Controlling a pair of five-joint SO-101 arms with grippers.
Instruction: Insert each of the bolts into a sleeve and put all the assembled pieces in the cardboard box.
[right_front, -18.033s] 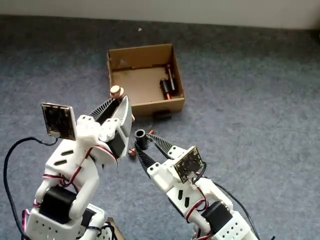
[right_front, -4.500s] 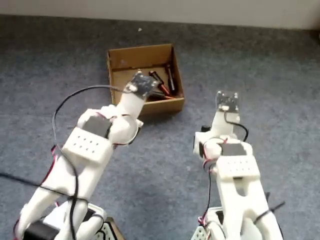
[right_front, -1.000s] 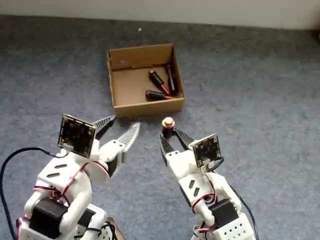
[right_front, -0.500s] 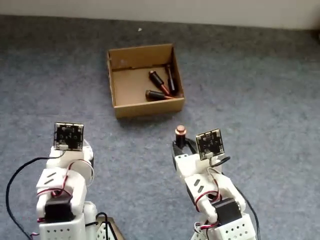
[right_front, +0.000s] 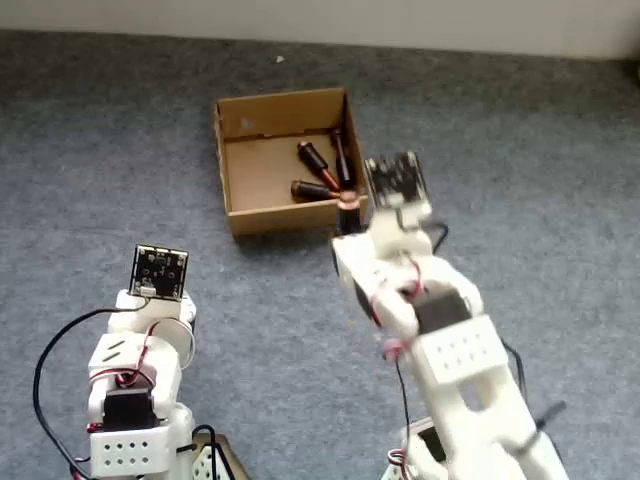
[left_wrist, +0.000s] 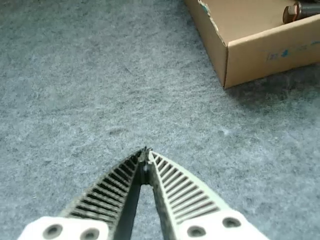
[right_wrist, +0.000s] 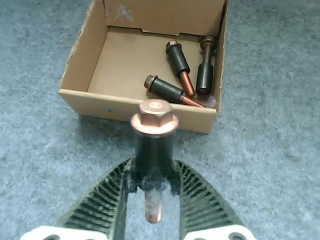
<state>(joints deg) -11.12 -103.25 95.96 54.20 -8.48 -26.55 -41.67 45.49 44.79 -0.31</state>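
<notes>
The cardboard box (right_front: 246, 212) stands open on the grey carpet, with three copper bolts in black sleeves (right_front: 312, 189) lying in its right half; the right wrist view shows them too (right_wrist: 179, 64). My right gripper (right_wrist: 151, 192) is shut on a fourth assembled piece (right_wrist: 153, 137), a copper-headed bolt standing upright in a black sleeve, held just short of the box's (right_wrist: 125, 107) near wall. In the high view that piece (right_front: 348, 208) is at the box's near right corner. My left gripper (left_wrist: 145, 159) is shut with nothing in it, low over the carpet, well back from the box (left_wrist: 260, 50).
Grey carpet (right_front: 520, 140) surrounds the box on all sides. The left arm (right_front: 140, 340) sits folded back at the lower left, away from the box. A pale wall strip runs along the far edge.
The right arm has stretched forward and carried the upright assembled piece from mid-carpet up to the box's near right corner. The left arm has come down and pulled back from the box.
</notes>
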